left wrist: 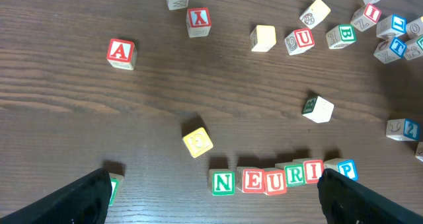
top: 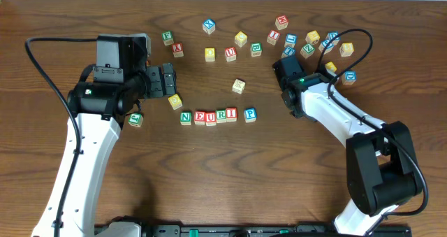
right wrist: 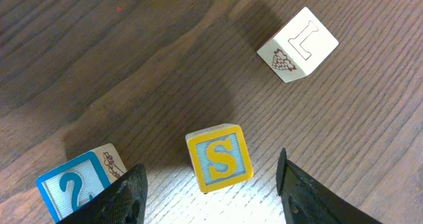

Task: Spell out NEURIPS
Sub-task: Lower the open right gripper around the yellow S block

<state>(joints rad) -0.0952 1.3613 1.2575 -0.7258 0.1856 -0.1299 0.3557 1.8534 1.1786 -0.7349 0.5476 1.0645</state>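
Cubes N (top: 185,117), E (top: 200,117), U (top: 210,117), R (top: 221,115) and I (top: 231,114) form a row, and P (top: 250,115) sits a small gap to their right. The left wrist view shows the same row, from N (left wrist: 223,182) to P (left wrist: 346,168). My left gripper (top: 170,80) hangs open above the table, up and left of the row, holding nothing. A yellow S cube (right wrist: 219,158) lies on the wood between the fingers of my open right gripper (right wrist: 211,160), apart from both. In the overhead view that gripper (top: 283,63) covers the S cube.
Loose cubes lie along the back, thickest at the back right (top: 312,37). A red A cube (top: 177,49), a yellow cube (top: 174,101), a green cube (top: 135,119) and a pale cube (top: 239,86) lie nearer. By the S sit a blue cube (right wrist: 73,184) and a white cube (right wrist: 297,44).
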